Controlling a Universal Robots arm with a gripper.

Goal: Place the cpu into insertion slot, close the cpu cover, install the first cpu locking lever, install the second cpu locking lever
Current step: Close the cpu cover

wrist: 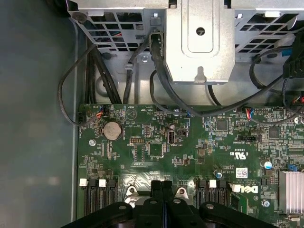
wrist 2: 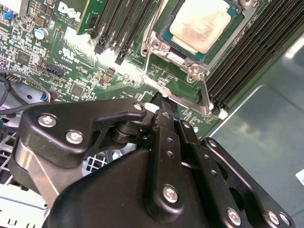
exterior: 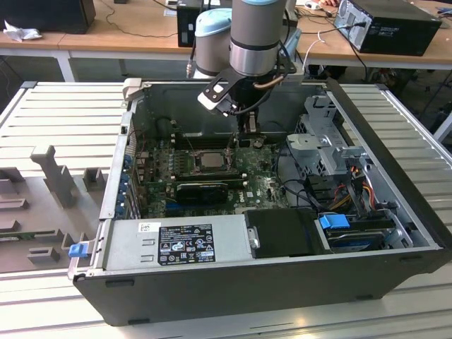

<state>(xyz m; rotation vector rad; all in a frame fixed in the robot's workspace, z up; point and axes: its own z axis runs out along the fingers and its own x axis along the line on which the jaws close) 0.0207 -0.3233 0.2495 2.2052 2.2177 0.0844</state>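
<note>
While the arm hangs inside the open black computer case [exterior: 282,289], its black claw [wrist 2: 164,114] has both fingers pressed together with nothing visible between them. The tips are just beside the square dark insertion slot [wrist 2: 156,45], silvery-rimmed, on the green circuit board [wrist 2: 85,66]. Seated in that slot lies the small flat square cpu [wrist 2: 202,23], pale beige-silver face up. Beside the chip, the thin silvery metal cpu cover [wrist 2: 183,58] is raised open. The cover's metal frame stands between the slot and the claw tips; whether they touch it I cannot tell.
</note>
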